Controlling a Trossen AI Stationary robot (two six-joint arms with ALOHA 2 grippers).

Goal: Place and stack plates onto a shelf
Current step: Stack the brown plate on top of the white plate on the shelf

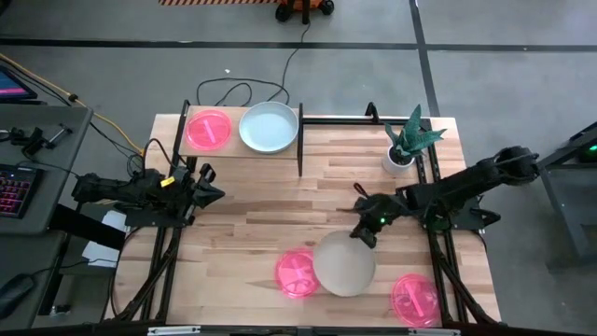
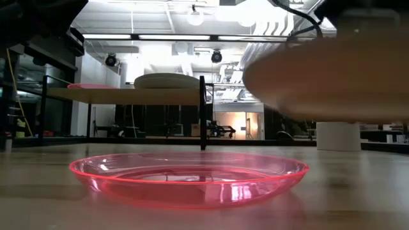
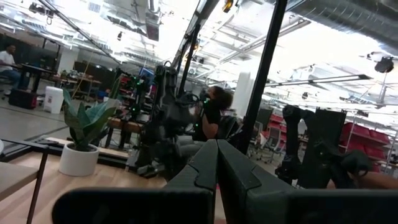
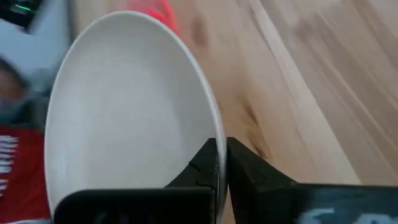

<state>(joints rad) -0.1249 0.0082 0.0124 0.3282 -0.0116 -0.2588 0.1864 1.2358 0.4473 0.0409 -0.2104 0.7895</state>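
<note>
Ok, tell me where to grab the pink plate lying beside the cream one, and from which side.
Take the pink plate by its raised rim on the open edge facing the left arm, coming in low with one finger under the lip. It lies flat and shallow, and the cream plate, pinched in the right gripper, crowds its other side. The left gripper is free.

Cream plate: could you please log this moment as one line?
right gripper: shut on cream plate, lifted | left gripper: shut, idle | shelf: pink plate, white plate
</note>
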